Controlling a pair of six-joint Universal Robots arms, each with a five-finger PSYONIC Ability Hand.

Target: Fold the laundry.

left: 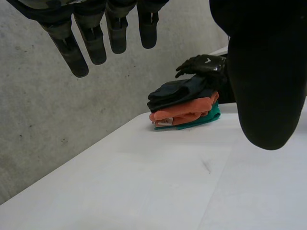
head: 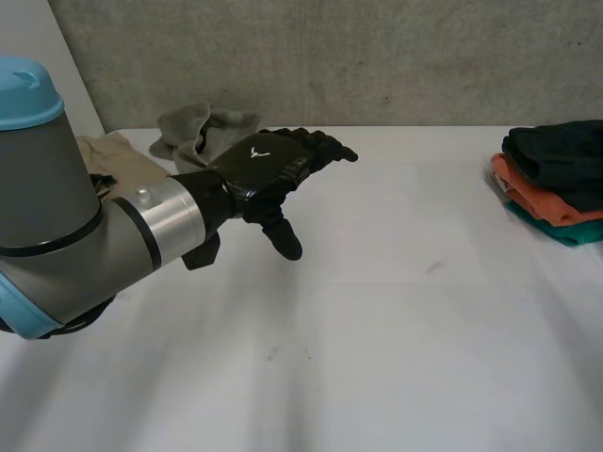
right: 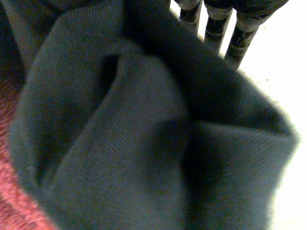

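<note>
My left hand hovers open over the white table, fingers straight and pointing right, thumb hanging down, holding nothing; its fingers are spread in its wrist view. At the table's right edge stands a folded stack: a black garment on an orange one on a teal one. In the left wrist view my right hand moves, open, just at the black garment atop the stack. Its fingers show past the edge of the dark cloth, with orange cloth beside it.
A crumpled grey-beige garment and a tan one lie at the back left, behind my left arm. A grey wall runs along the table's far edge.
</note>
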